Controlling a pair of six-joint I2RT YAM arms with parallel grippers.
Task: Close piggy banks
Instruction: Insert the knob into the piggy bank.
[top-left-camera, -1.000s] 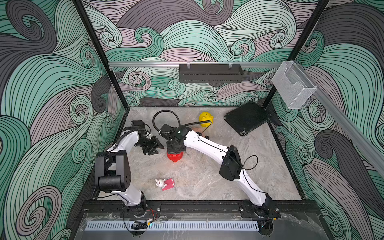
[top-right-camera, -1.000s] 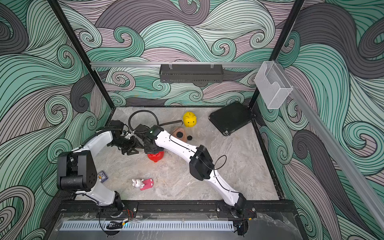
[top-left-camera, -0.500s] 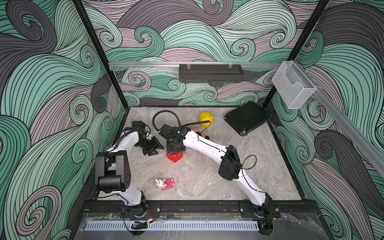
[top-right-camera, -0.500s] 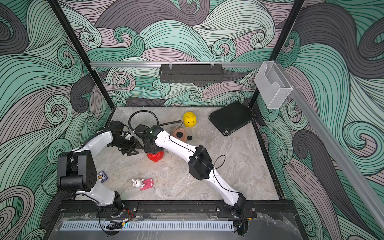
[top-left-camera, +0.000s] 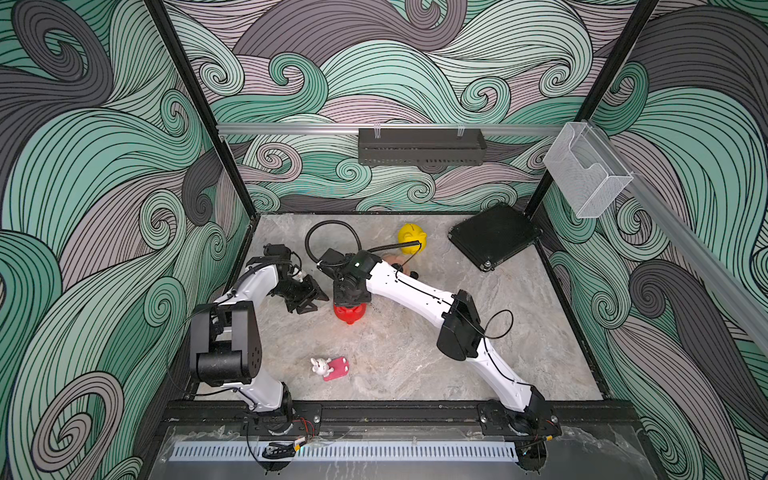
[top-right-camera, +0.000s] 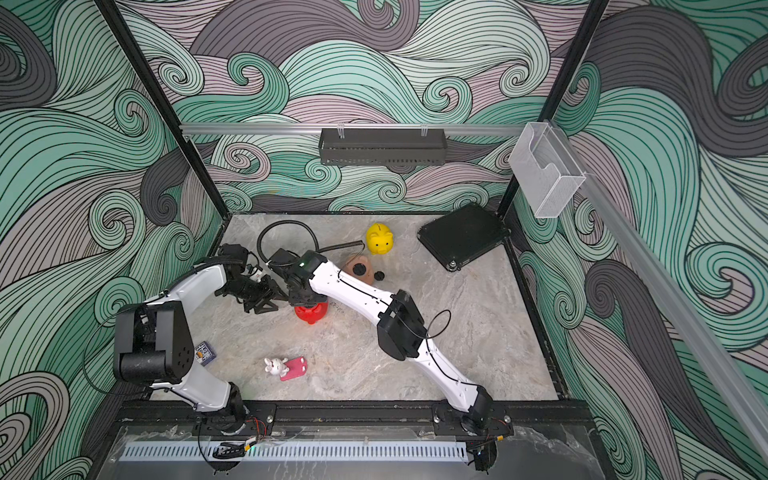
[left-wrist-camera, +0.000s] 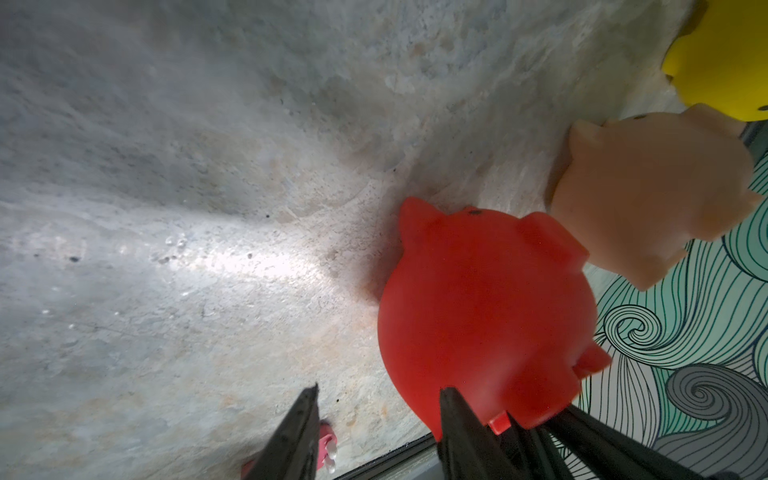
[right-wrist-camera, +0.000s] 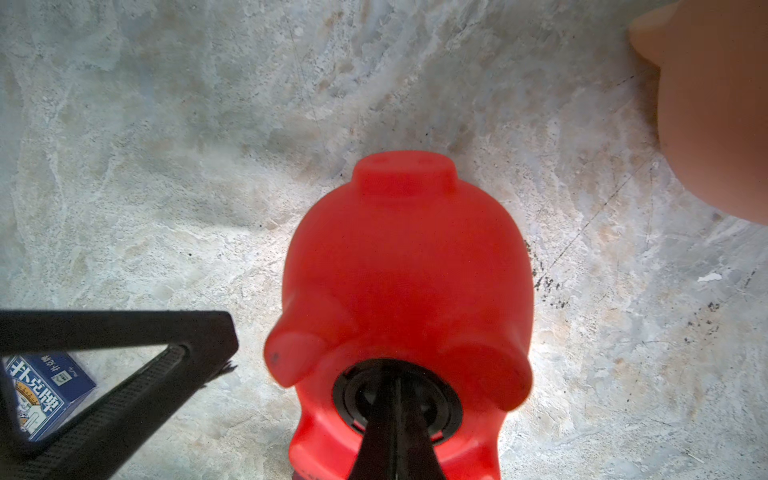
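Red round plastic piggy bank (top-left-camera: 350, 312), belly-up, directly under right gripper (right-wrist-camera: 395, 384): jaws closed, tips in black round belly plug (right-wrist-camera: 451, 409). Left gripper (top-left-camera: 313, 302) at its 9 o'clock, just beside, jaws apart, empty. Right arm nearer.

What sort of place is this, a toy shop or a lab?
Probably a robot test booth: two white-and-black robot arms mounted at a marble-look tabletop, wave-patterned wall panels around it, and a red plastic pig toy on it.

Grey marble tabletop (top-left-camera: 415, 353), red pig (top-left-camera: 350, 312), yellow pig (top-left-camera: 411, 237), peach pig (left-wrist-camera: 648, 195), white bunny toy (top-left-camera: 320, 365), card box (top-right-camera: 205, 352), black pad (top-left-camera: 492, 237).
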